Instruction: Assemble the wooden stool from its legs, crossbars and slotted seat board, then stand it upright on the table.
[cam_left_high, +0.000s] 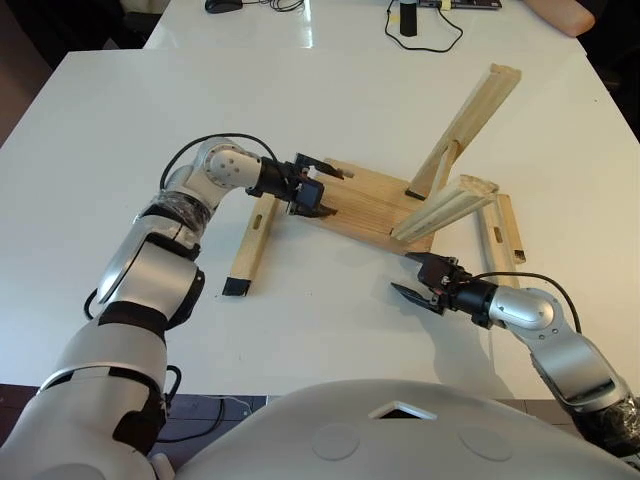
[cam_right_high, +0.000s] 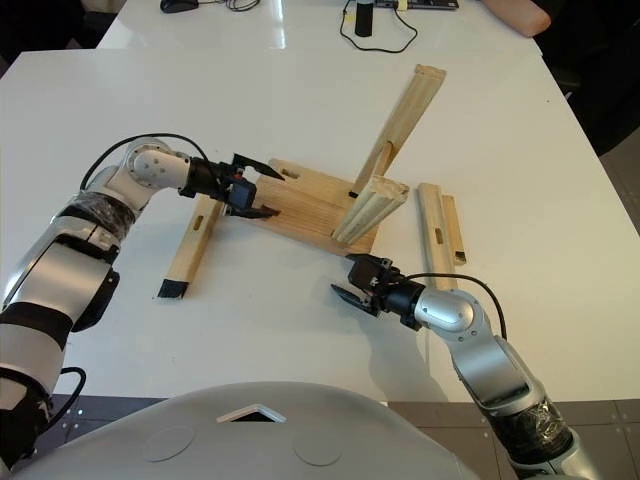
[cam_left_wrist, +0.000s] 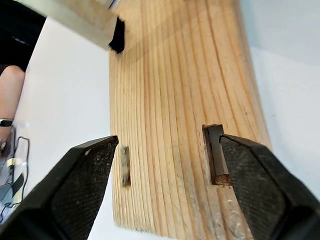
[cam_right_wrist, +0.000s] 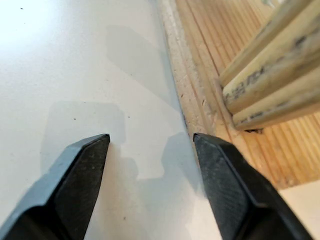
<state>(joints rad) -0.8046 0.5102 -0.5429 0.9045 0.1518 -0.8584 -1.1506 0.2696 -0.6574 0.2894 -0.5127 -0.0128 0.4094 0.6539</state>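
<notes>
Lying flat on the white table (cam_left_high: 120, 130), the slotted seat board (cam_left_high: 365, 200) is carrying two upright pieces: a far leg (cam_left_high: 470, 115) is leaning away toward the far right, and a near leg (cam_left_high: 445, 208) is tilting low over the board's right end. A loose leg (cam_left_high: 252, 245) is resting just beside the board's left end, and two wooden pieces (cam_left_high: 500, 235) are lying side by side to its right. The left gripper (cam_left_high: 328, 190) is hovering at the board's left end, fingers spread and grasping nothing. The right gripper (cam_left_high: 402, 273) is sitting released above the table, just beside the board's near edge.
</notes>
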